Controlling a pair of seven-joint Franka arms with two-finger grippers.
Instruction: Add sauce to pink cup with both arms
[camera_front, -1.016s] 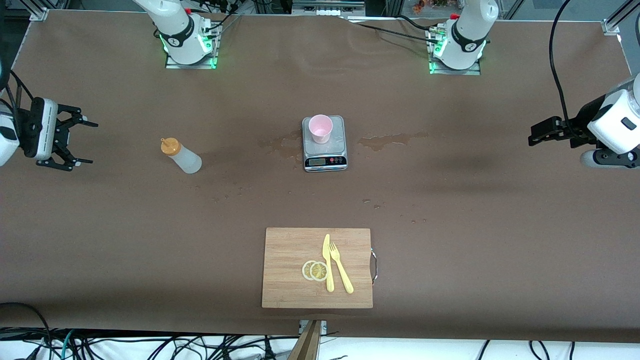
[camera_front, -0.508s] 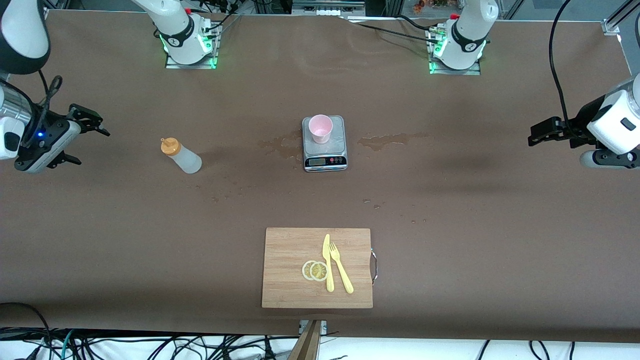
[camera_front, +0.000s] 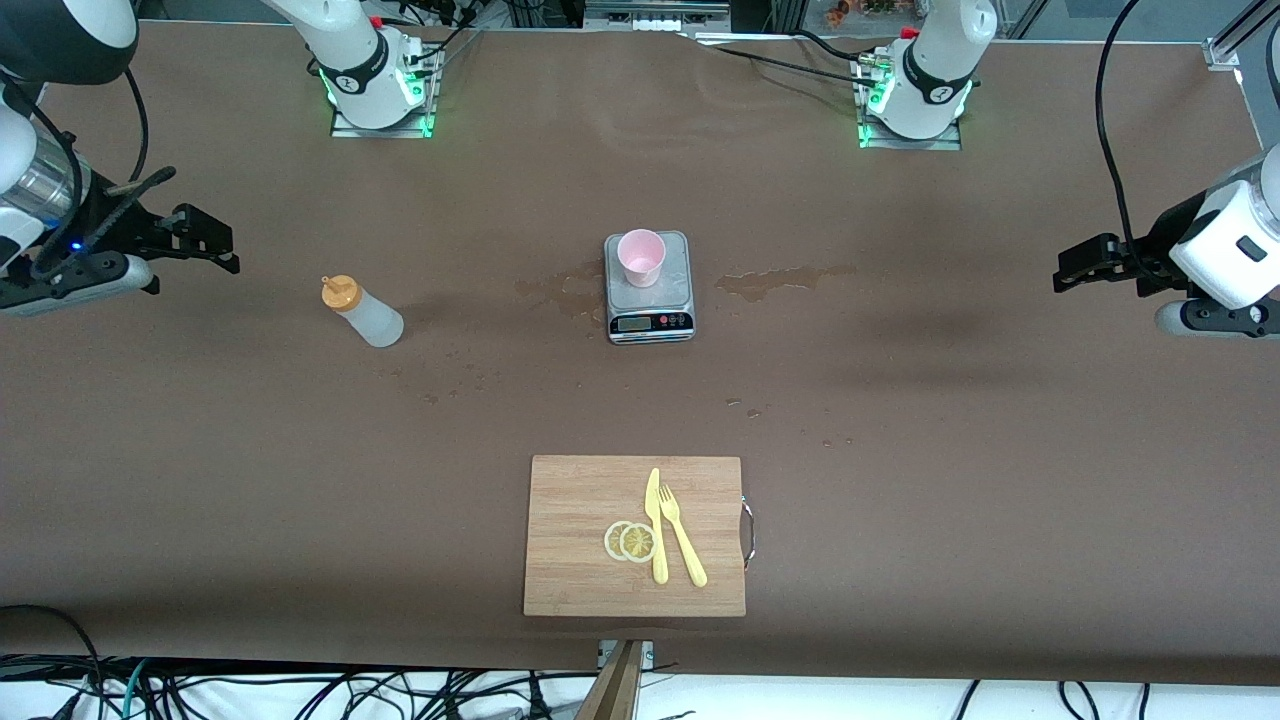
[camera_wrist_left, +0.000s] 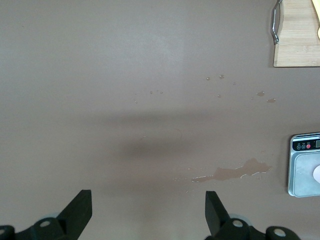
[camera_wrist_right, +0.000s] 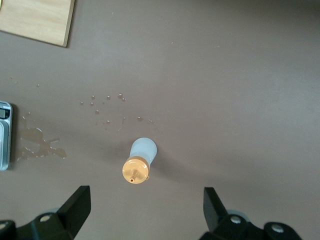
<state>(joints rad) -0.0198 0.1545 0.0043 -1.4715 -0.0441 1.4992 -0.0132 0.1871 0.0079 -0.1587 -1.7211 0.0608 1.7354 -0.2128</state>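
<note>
Front view | sauce bottle (camera_front: 364, 312) upright, orange cap up | right gripper (camera_wrist_right: 142, 205) fingers spread | left gripper (camera_wrist_left: 148, 210) fingers spread

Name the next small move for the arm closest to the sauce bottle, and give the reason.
Probably bring the right gripper in and down around the sauce bottle. The bottle stands upright and untouched on the table toward the right arm's end, and the right wrist view shows it between the open fingers, still well off. The pink cup sits on the scale, and the left gripper waits at the left arm's end.
</note>
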